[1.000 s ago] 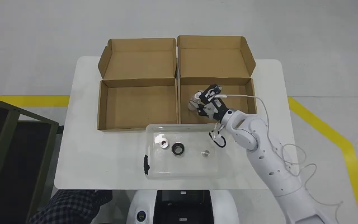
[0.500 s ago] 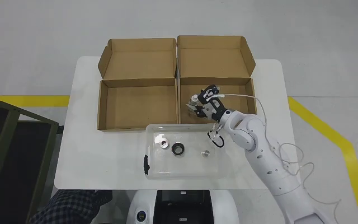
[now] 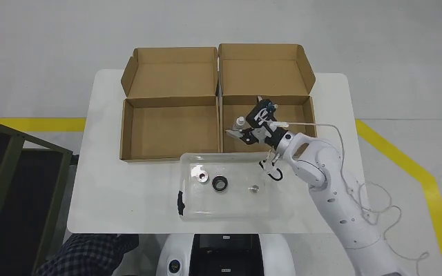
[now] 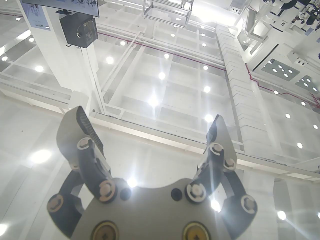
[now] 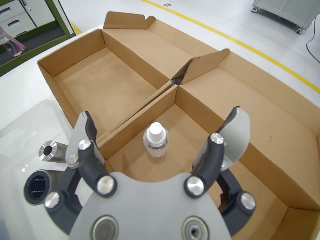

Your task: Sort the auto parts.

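Right gripper (image 5: 161, 114): jaws spread wide, nothing held, hanging over the right cardboard box (image 5: 252, 126). A small clear bottle (image 5: 155, 142) with a round white cap stands upright on the matte brown floor of this box. It is near the wall next to the left cardboard box (image 3: 169, 131), about midway along it, clear of both fingers.

Left gripper (image 4: 147, 114): wide open, empty.

The clear plastic tray (image 3: 228, 210), near the front edge of the white worktop (image 3: 103, 172), holds a bored steel cylinder (image 5: 50, 151) and a threaded metal sleeve (image 5: 37, 188).
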